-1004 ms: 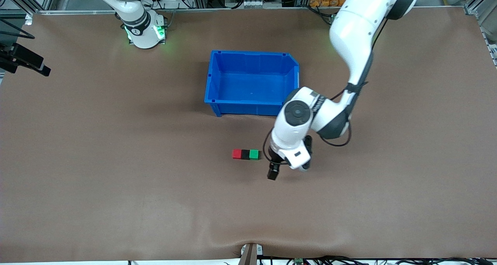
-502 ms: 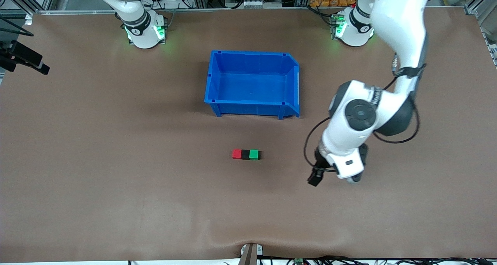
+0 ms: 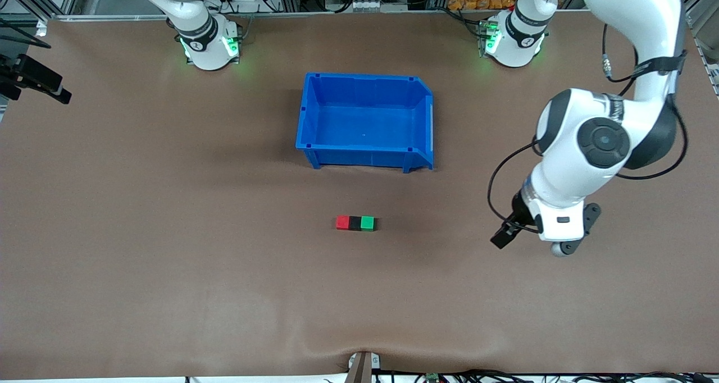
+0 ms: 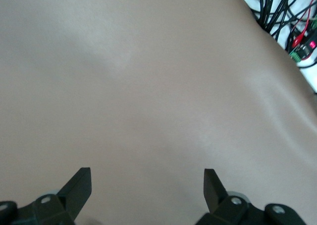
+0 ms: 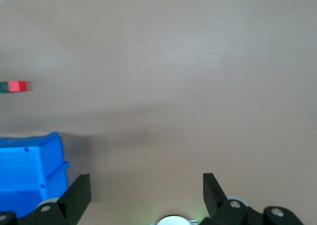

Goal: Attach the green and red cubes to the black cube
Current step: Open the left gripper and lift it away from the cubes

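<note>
1. The red cube (image 3: 342, 222), black cube (image 3: 354, 222) and green cube (image 3: 367, 223) lie in one short row on the brown table (image 3: 168, 259), touching side to side, black in the middle.
2. The red cube sits at the end of the row toward the right arm, the green at the end toward the left arm.
3. The blue bin (image 3: 365, 154) stands farther from the front camera than the row, apart from it (nothing shows inside it).
4. The left claw (image 4: 147, 181) hangs over bare table toward the left arm's end, well apart from the green cube, which is the cube closest to it.
5. Its two fingers (image 4: 78, 186) are spread wide with nothing between them; only brown table shows under them, with cables at the table's edge.
6. The right claw (image 5: 146, 185) is up near its own base, spread wide and empty; this arm waits.
7. From the right claw's camera the bin's corner (image 5: 29, 170) lies close by, and the red end of the row (image 5: 19, 86) is well off past it.
</note>
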Motion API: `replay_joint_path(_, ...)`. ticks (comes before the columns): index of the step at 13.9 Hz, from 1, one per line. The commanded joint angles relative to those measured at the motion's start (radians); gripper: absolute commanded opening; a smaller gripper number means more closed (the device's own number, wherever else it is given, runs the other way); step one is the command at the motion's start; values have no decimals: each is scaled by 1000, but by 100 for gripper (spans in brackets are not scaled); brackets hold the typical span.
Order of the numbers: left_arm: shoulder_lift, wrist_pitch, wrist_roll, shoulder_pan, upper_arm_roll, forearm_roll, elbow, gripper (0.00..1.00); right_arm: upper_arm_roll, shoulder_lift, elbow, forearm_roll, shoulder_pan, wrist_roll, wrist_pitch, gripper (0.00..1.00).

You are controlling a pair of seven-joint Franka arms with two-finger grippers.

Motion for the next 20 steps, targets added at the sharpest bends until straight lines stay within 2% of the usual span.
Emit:
replay_joint_path(1,-70,-65,178,64,-12,-25,-35,100,49,-39,-42,-47,-20,-46,21,100)
replay_joint_path(4,-133,-154,417,133,-12,-45,-35,100,43,-39,-44,-47,-24,-52,18,100)
replay_joint_path(10,-250,-341,720,135,2,-45,-44,100,43,-38,-44,-47,-26,-52,15,100)
replay_joint_path(13,-297,-427,914,183,2,-45,-55,100,43,-36,-44,-47,-26,-52,13,100)
replay_joint_path(16,-343,-495,1001,190,34,-45,-53,100,43,-30,-42,-47,-26,-52,18,100)
replay_joint_path(20,-405,-585,1071,196,34,-42,-50,100,46,-25,-42,-46,-18,-52,19,100)
